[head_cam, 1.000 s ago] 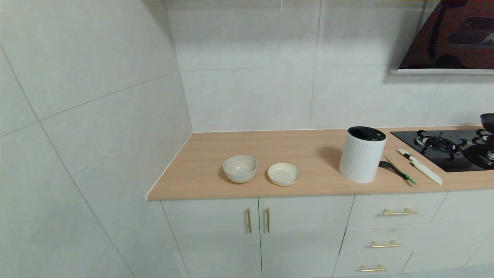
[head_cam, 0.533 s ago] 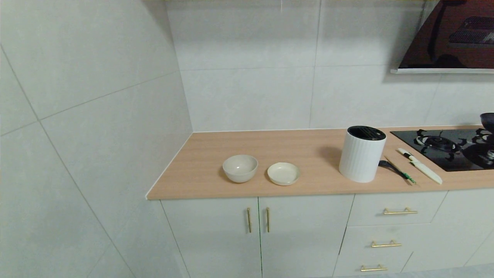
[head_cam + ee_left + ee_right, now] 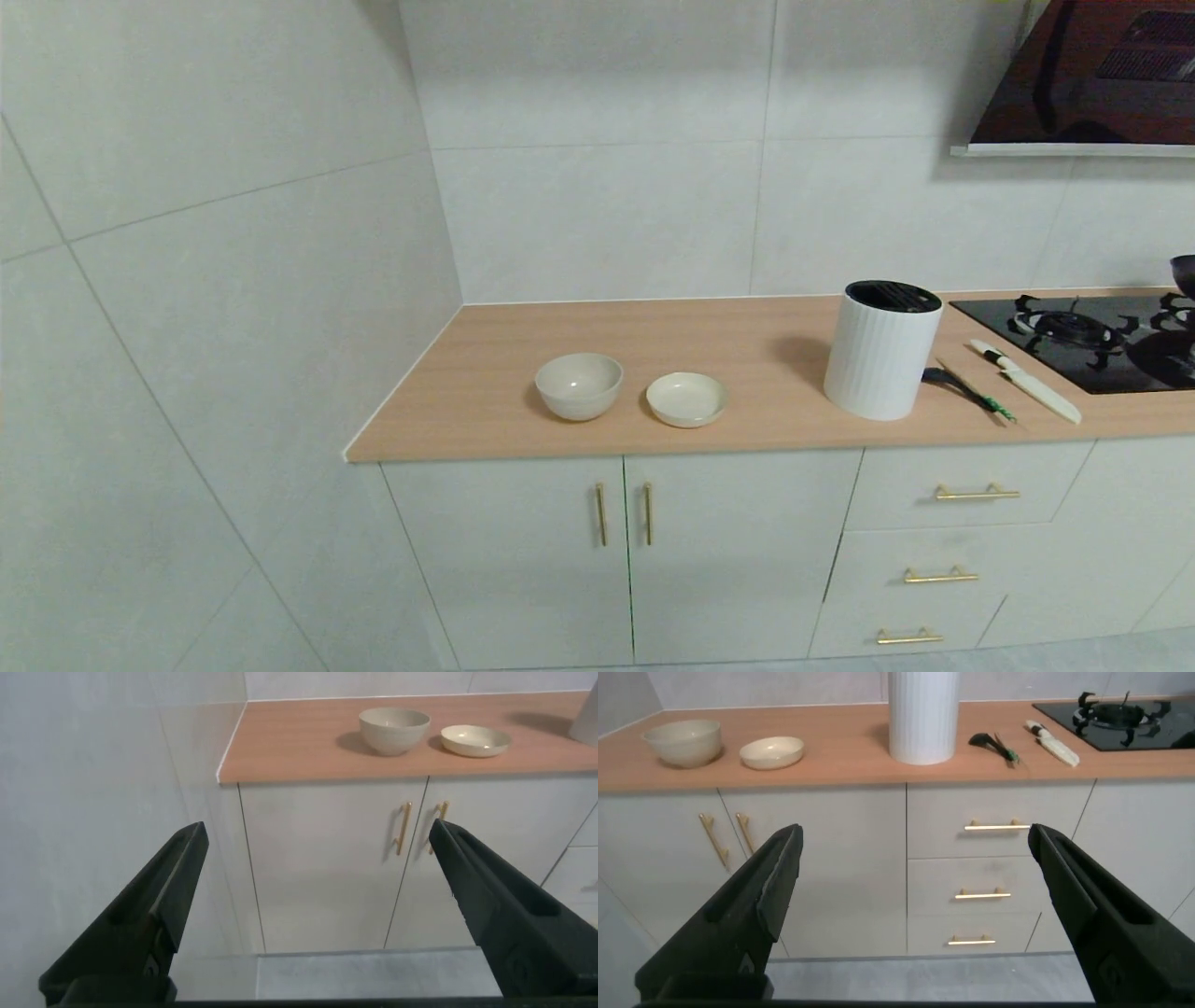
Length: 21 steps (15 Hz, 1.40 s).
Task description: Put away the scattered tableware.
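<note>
You are holding the left end effector (image 3: 316, 831) and the right end effector (image 3: 914, 833) spread wide and empty, well short of the surface (image 3: 747, 341). Only the head camera is shifting; the tableware is staying put, so I am judging the task unstarted. Sitting on the surface: one bowl (image 3: 579, 385), one shallow dish (image 3: 686, 399), one white holder (image 3: 880, 350), one dark utensil (image 3: 966, 392), one knife (image 3: 1027, 392).

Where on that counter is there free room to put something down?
Bare counter lies between the small dish and the white holder, and behind the bowl toward the wall. Crowded: spoon and knife between holder and hob.
</note>
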### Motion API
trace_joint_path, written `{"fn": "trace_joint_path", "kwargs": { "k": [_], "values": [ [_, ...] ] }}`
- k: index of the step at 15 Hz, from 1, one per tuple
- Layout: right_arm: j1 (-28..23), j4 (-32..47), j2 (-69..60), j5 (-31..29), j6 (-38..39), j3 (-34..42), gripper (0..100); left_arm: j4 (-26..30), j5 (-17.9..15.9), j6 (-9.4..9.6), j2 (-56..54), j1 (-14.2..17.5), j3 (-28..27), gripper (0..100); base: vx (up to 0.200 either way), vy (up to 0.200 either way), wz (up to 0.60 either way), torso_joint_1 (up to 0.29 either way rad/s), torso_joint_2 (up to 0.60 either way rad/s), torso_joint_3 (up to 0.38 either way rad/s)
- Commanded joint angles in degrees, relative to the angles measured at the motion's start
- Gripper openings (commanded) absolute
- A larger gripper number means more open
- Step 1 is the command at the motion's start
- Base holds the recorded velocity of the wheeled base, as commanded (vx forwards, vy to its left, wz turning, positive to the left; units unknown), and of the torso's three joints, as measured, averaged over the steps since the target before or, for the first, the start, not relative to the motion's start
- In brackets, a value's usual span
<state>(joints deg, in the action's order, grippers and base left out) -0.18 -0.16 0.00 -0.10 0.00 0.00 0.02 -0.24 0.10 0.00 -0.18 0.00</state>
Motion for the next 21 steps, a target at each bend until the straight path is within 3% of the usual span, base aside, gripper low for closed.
{"fn": "trace_joint_path", "kwargs": {
  "k": [1,21],
  "values": [
    [0.0,0.0,0.1,0.0,0.0,0.0,100,0.0,0.0,-0.01,0.0,0.0,0.0,100,0.000,0.000,0.00,-0.188,0.40,0.217],
    [0.0,0.0,0.1,0.0,0.0,0.0,100,0.0,0.0,-0.01,0.1,0.0,0.0,100,0.000,0.000,0.00,-0.221,0.51,0.293]
  ]
}}
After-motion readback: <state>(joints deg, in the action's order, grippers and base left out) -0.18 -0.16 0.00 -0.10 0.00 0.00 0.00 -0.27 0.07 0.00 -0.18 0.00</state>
